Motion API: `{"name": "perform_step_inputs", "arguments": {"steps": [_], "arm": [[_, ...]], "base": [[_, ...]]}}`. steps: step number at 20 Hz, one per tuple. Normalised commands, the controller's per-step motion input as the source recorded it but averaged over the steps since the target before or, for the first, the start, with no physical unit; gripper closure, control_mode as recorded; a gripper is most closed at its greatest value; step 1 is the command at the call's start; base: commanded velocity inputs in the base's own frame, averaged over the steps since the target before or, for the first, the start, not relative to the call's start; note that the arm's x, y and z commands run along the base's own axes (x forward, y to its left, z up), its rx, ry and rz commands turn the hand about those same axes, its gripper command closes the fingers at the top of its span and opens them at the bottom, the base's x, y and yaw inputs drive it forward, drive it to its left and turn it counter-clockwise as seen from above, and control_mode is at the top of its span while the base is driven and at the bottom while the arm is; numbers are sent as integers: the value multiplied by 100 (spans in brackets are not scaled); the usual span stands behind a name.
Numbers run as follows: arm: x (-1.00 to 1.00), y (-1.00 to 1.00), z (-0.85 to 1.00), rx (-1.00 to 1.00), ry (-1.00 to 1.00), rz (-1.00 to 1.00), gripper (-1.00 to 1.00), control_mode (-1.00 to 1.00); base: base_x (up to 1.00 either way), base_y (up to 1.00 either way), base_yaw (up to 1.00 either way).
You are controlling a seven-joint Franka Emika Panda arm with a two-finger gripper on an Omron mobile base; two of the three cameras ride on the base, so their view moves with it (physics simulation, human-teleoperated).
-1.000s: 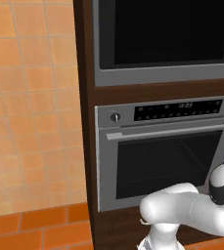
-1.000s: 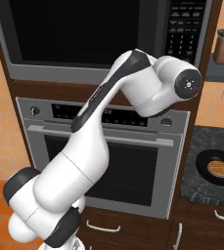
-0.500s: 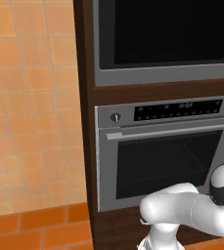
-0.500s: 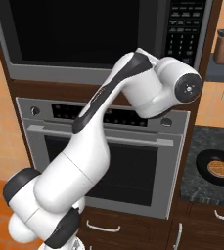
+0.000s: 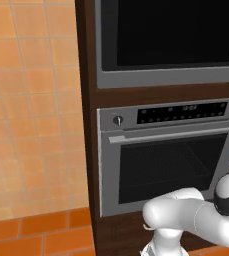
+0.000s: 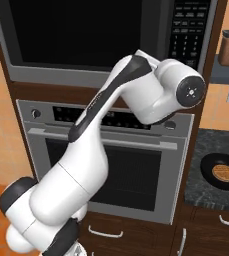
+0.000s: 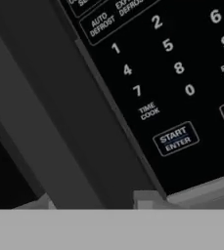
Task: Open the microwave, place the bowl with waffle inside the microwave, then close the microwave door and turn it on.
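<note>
The microwave (image 6: 101,40) sits high in the dark cabinet above the oven (image 6: 111,155), its door (image 6: 81,35) shut. The bowl with waffle (image 6: 224,173) rests on the tabletop (image 6: 206,145) at far right, well apart. The arm has its fingers around the door handle by the keypad (image 7: 172,73), where the START button (image 7: 176,137) is close. The end effector's jaw gap cannot be told. Judging by this, the step concerns the door edge or panel; next comes pulling the door open.

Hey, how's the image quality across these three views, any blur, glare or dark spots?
Hand view: soft and tilted, yet the keypad's START/ENTER button stays readable. Left base view: flat even light, microwave door pure black without reflections. Right base view: sharp, no glare; the waffle is clear.
</note>
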Motion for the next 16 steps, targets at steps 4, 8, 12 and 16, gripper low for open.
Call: {"name": "perform_step_inputs", "arguments": {"steps": [4, 8, 12, 16], "arm": [[-100, -41, 0, -2, 0, -7, 100, -100], [-100, -47, 0, -2, 0, -15, 100, -100], [-100, -42, 0, -3, 0, -20, 100, -100], [-100, -8, -2, -17, 2, -25, 100, -100]], "base": [[0, 0, 0], [0, 0, 0], [0, 0, 0], [0, 0, 0]]}}
